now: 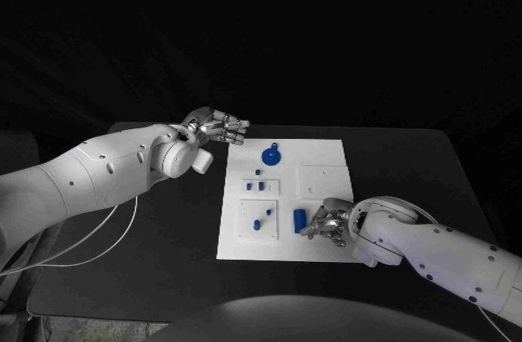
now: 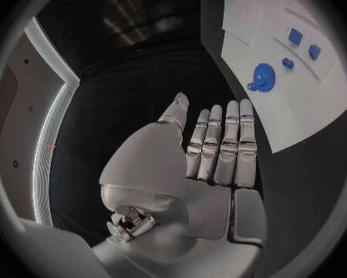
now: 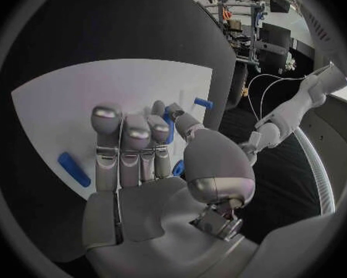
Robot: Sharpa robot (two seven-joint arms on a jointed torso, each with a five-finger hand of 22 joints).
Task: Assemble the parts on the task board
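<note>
The white task board [image 1: 327,149] lies mid-table with a round blue part [image 1: 271,157] near its far edge and small blue parts [image 1: 256,185] in its inset plates. A blue cylinder [image 1: 299,220] lies on the board's near right, also seen as the cylinder [image 3: 73,168] in the right wrist view. My right hand [image 1: 330,223] hovers just right of it, fingers curled, holding nothing. My left hand [image 1: 218,125] hangs above the table off the board's far left corner, fingers straight, holding nothing [image 2: 220,148].
Black table [image 1: 163,244] surrounds the board. A white cable [image 1: 109,236] trails from the left arm across the table's left side. A square inset plate [image 1: 322,181] sits on the board's right half.
</note>
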